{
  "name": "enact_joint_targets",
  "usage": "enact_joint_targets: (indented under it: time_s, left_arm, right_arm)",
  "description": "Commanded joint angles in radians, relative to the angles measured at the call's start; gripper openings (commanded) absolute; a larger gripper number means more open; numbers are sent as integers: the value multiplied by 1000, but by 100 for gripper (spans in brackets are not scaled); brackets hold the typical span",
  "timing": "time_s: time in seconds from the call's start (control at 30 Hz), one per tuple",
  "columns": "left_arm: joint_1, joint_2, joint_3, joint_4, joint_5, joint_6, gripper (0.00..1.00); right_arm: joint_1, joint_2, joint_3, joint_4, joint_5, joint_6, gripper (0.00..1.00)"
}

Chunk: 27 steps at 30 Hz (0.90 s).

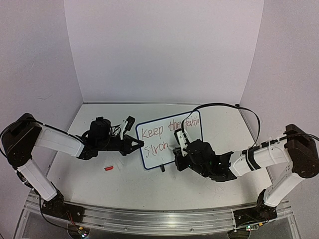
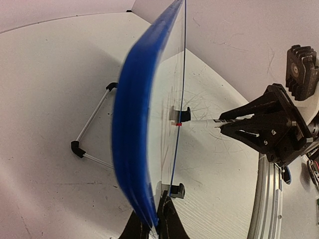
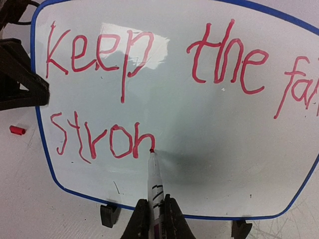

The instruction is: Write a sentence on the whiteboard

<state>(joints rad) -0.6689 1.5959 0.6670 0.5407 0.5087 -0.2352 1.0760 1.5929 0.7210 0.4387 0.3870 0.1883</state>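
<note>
Right gripper (image 3: pixel 155 213) is clamped on a marker (image 3: pixel 153 174), held at the barrel with the red tip pressed to the whiteboard (image 3: pixel 209 149) just after the "n" of "Stron". The sentence (image 3: pixel 123 74) is seen part written in red: "Keep the faith" on the top line, "Stron" below. Left gripper (image 2: pixel 153 220) is closed on the board's blue rim at its left edge. The board is stood on its long edge on two black clip feet (image 3: pixel 109 215), mid-table (image 1: pixel 149 191) between the arms, with a wire stand (image 2: pixel 92 116) behind it. A small red cap (image 1: pixel 108 169) is seen left of the board, apart from it.
</note>
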Motion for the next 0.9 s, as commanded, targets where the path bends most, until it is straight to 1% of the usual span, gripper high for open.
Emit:
enact_joint_targets:
  time_s: [0.0, 0.2, 0.4, 0.53, 0.87]
  left_arm:
    - [23, -9, -17, -78, -173, 74, 0]
    - [23, -4, -15, -79, -170, 71, 0]
    - [23, -6, -17, -79, -177, 73, 0]
    - [23, -1, -12, -81, -172, 71, 0]
    - [23, -6, -15, -82, -173, 70, 0]
  right_arm:
    - [-9, -14, -14, -28, -7, 15, 0]
    - [-10, -29, 7, -14, 16, -4, 0]
    - [-17, -156, -59, 52, 30, -15, 0]
    - [-41, -129, -57, 50, 14, -14, 0]
    - [-41, -79, -23, 58, -15, -24, 0]
